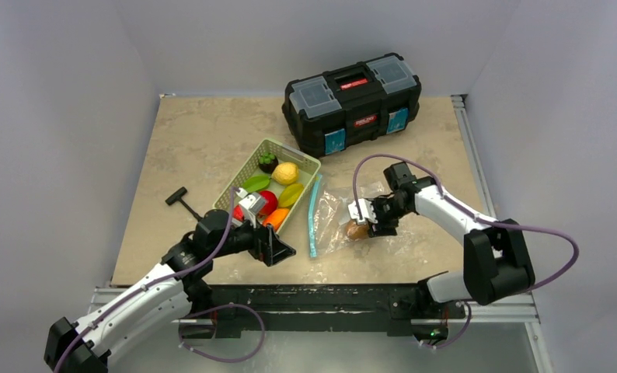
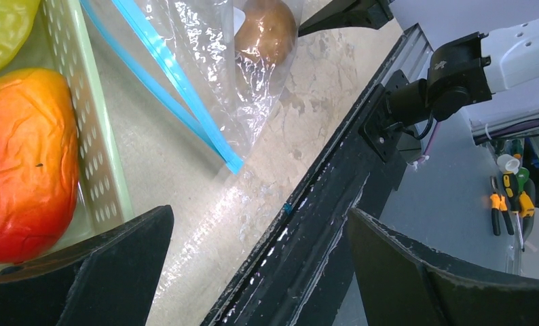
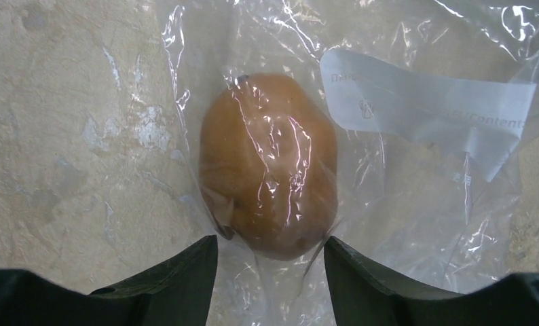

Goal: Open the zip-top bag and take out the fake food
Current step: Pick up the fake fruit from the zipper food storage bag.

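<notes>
The clear zip-top bag (image 1: 331,214) lies flat on the table right of the basket, its teal-blue zip strip (image 1: 313,215) facing the basket. One brown fake food piece (image 1: 357,231) lies inside it. In the right wrist view my right gripper (image 3: 270,255) is open, its jaws standing either side of the near end of the brown piece (image 3: 270,163) through the plastic (image 3: 416,204). My left gripper (image 1: 278,250) is open and empty at the basket's near end, over the table's front edge (image 2: 260,265). The left wrist view shows the zip strip (image 2: 178,95) and the brown piece (image 2: 265,30).
The pale green lattice basket (image 1: 305,160) holds several fake foods: yellow (image 1: 286,172), green (image 1: 256,183), red (image 1: 268,202), orange (image 1: 276,218). A black toolbox (image 1: 352,101) stands at the back. A black T-shaped tool (image 1: 181,202) lies left of the basket. The metal rail (image 2: 335,204) borders the table's front.
</notes>
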